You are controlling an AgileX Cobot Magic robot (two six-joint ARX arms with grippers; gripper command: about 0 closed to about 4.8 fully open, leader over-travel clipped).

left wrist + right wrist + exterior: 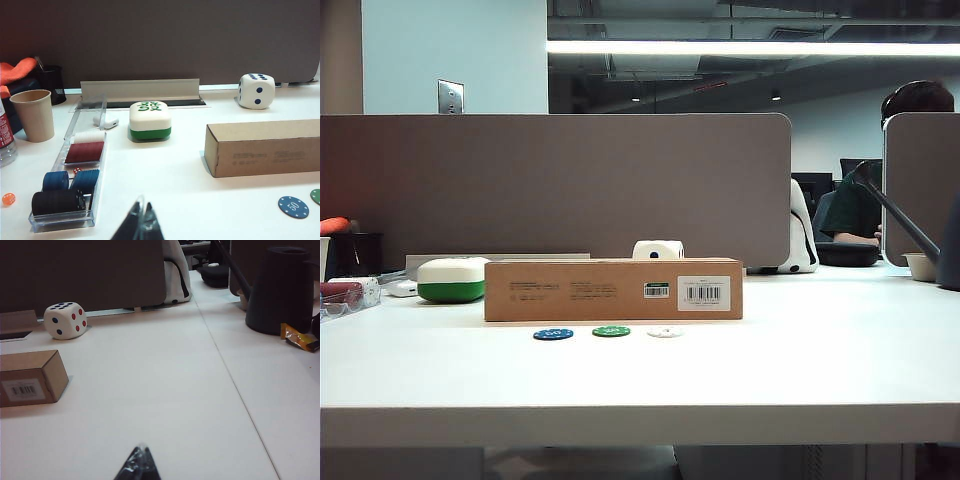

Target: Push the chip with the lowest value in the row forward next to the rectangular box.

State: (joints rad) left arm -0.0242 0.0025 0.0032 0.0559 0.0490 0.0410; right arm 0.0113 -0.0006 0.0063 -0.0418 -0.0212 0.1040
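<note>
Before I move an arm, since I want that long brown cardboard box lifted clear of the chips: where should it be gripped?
Grip the long brown cardboard box across its narrow width near mid-length, coming from above. It lies flat and long, so its ends are too far apart for fingers. The left gripper and right gripper both hang over bare table, apparently closed, so either would probably need opening first.

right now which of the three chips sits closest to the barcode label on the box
The white chip, at the right end of the row, just below-left of the barcode label; the green chip and blue chip lie farther left.
</note>
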